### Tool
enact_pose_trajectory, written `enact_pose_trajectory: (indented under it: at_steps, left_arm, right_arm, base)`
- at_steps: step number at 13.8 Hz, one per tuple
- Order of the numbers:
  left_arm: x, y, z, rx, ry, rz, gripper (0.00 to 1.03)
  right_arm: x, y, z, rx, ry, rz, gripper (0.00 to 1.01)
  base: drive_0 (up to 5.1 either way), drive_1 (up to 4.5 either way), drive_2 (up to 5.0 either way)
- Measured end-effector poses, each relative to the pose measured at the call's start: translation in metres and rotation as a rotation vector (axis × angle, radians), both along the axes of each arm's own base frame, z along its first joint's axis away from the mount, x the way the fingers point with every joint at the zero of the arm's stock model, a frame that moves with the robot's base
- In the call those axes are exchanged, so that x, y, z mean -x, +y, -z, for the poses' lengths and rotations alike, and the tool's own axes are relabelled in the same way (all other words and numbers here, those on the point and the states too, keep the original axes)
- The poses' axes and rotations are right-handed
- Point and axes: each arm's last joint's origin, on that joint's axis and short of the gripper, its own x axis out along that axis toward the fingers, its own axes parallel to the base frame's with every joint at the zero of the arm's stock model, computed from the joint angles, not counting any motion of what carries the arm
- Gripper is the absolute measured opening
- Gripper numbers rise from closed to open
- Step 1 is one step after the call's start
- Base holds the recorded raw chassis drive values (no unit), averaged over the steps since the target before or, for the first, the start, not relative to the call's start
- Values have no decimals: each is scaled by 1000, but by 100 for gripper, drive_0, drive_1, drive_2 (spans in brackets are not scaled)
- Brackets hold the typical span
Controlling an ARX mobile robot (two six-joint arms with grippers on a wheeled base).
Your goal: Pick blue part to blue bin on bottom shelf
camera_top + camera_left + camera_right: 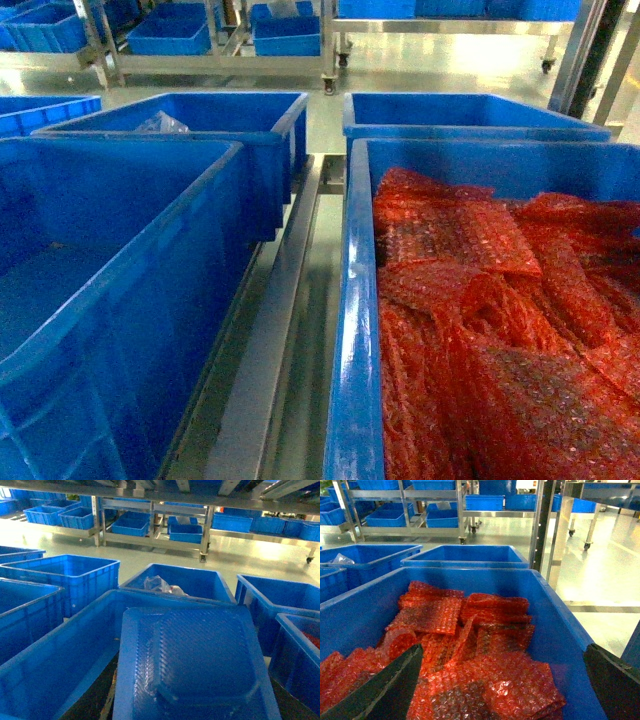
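Observation:
The blue part point(200, 665), a flat moulded tray with a ribbed raised centre, fills the lower half of the left wrist view. It hangs close under that camera and is held between the left gripper's fingers. Beneath and around it lies a large blue bin point(60, 650), seen in the head view as the big bin point(110, 250) on the left. That bin stands on the steel bottom shelf, whose rail point(285, 320) runs between the bins. My right gripper point(500, 690) is open, its dark fingers point(385, 690) spread wide over red bubble wrap. Neither gripper shows in the head view.
A blue bin point(352, 330) on the right is full of red bubble-wrap sheets point(470, 645). Behind are more blue bins, one holding a clear plastic bag point(160, 124). Steel racks with bins point(170, 35) and upright posts point(540, 525) stand across the pale floor.

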Motion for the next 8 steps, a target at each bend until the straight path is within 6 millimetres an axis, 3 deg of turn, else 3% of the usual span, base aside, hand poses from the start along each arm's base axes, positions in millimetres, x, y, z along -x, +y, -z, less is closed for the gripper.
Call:
enact_pose_trajectory:
  at_steps: [8]
  left_arm:
    - [0, 0, 0, 0, 0, 0, 43]
  right_arm:
    - [0, 0, 0, 0, 0, 0, 98]
  base:
    - [0, 0, 0]
